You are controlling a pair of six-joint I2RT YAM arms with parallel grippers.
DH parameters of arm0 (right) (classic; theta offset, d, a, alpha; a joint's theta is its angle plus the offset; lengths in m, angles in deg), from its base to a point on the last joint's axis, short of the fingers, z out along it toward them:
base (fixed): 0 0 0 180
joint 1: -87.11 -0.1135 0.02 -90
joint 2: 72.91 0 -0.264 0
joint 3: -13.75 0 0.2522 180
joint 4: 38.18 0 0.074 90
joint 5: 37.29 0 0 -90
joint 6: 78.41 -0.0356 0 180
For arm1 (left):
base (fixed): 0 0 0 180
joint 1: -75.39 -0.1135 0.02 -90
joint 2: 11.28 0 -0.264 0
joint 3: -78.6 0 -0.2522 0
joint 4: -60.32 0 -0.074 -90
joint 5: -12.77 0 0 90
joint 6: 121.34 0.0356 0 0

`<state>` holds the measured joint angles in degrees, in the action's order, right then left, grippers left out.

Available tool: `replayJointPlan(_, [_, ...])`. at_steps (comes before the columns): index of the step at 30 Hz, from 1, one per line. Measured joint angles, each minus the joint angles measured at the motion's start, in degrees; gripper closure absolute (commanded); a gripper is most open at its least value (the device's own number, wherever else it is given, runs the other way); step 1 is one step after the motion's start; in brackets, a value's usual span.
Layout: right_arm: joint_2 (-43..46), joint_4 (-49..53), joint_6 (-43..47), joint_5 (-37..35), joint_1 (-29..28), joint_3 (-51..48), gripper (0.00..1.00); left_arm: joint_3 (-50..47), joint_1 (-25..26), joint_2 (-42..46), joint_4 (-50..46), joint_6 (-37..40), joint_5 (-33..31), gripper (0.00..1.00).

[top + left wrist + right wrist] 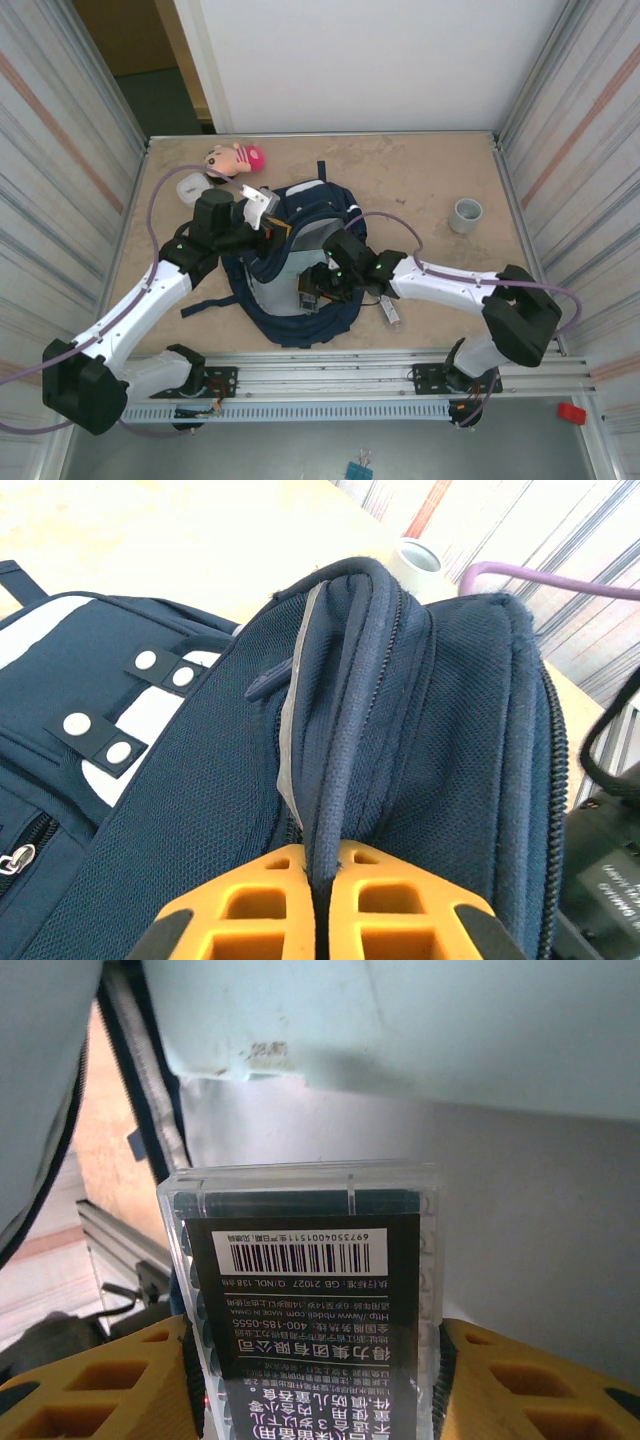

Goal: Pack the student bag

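Top view first: we have the student bag (305,200) lying flat in the middle of the table (420,180), between the two arms. Its long axis runs far to near, with the carry handle aimed at the back wall and the base towards the arm rail. The left gripper (265,228) is at the bag's left edge, and the right gripper (316,292) sits down in the open mouth near the base. A doll (236,158) in a pink hat lies beyond the bag to the far left. A grey cup (466,214) stands well apart on the right.

Over to the left wrist: we see the orange fingers (250,905) pressed together, clamped on a raised fold of the bag's zipper seam (345,720). The navy mesh stretches away from the camera, and the white patches with snap tabs lie off to the left.

Now the right wrist: we see a clear plastic case (310,1290) with a black barcode label. It is gripped between the two orange fingers and stands lengthwise out from them. It points into the bag's pale lining (480,1180), with the zipper edge running along the left.
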<state>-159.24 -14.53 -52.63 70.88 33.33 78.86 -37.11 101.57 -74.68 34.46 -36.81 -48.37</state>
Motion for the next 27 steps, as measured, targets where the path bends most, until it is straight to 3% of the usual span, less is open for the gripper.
replayJointPlan(14, [-11.3, -3.8, 0.9, -3.1, 8.5, 9.0, 0.60, 0.0, -0.4, 1.2, 0.0, 0.0, -0.2, 0.94])
replayJointPlan(18, [-11.5, -3.8, 1.9, -3.4, 9.0, 9.8, 0.53, 0.0, -0.4, 1.5, 0.0, 0.1, -0.5, 0.94])
replayJointPlan(23, [-7.7, -4.5, 3.3, -3.2, 8.9, 6.3, 0.42, -0.1, -0.3, 1.8, 0.0, 0.1, -0.9, 0.94])
replayJointPlan(27, [1.4, -4.8, 4.5, -3.3, 8.7, 1.5, 0.40, -1.4, -0.3, 1.9, 0.0, 0.1, -0.8, 0.94])
